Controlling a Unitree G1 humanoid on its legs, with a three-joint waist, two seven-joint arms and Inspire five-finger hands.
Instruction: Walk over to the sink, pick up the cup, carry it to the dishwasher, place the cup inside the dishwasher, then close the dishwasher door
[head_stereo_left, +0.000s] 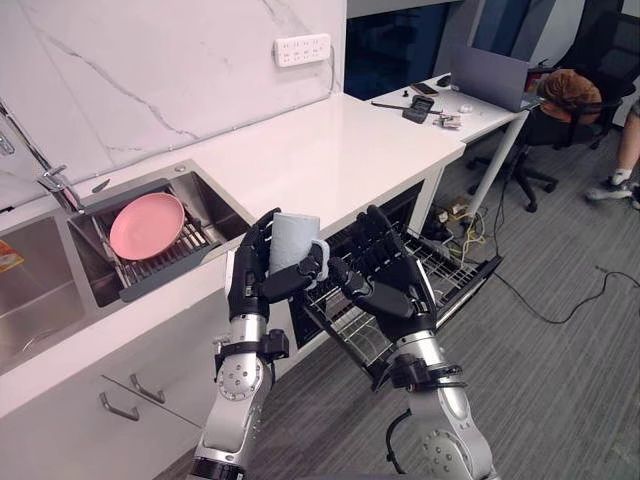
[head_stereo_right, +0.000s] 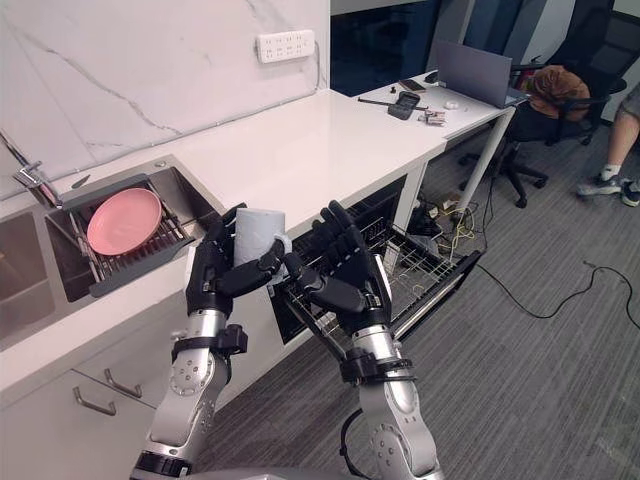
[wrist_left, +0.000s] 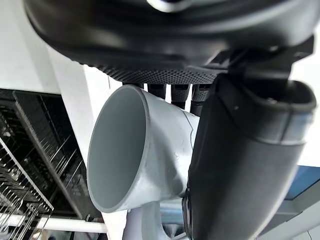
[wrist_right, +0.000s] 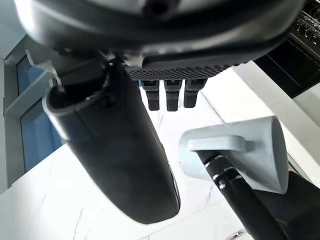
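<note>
Left: stainless steel sink (head_stereo_left: 40, 275) holding a grey slatted drainer (head_stereo_left: 165, 265) with a round pink plate (head_stereo_left: 147, 225); centre: left hand (head_stereo_left: 250, 278), forearm raised upright, fingers and thumb curled round the pale grey ceramic cup (head_stereo_left: 292, 238), held upside down in the air before the white countertop (head_stereo_left: 330, 150); right hand (head_stereo_left: 395, 288), just beside the cup's handle, palm towards it, fingers spread and nearly straight, gripping nothing; beneath the 2 hands: black wire dishwasher rack (head_stereo_left: 445, 268), pulled out; far right: grey laptop (head_stereo_left: 490, 75) on a white desk (head_stereo_left: 485, 115); a seated person's leg (head_stereo_left: 628, 140).
</note>
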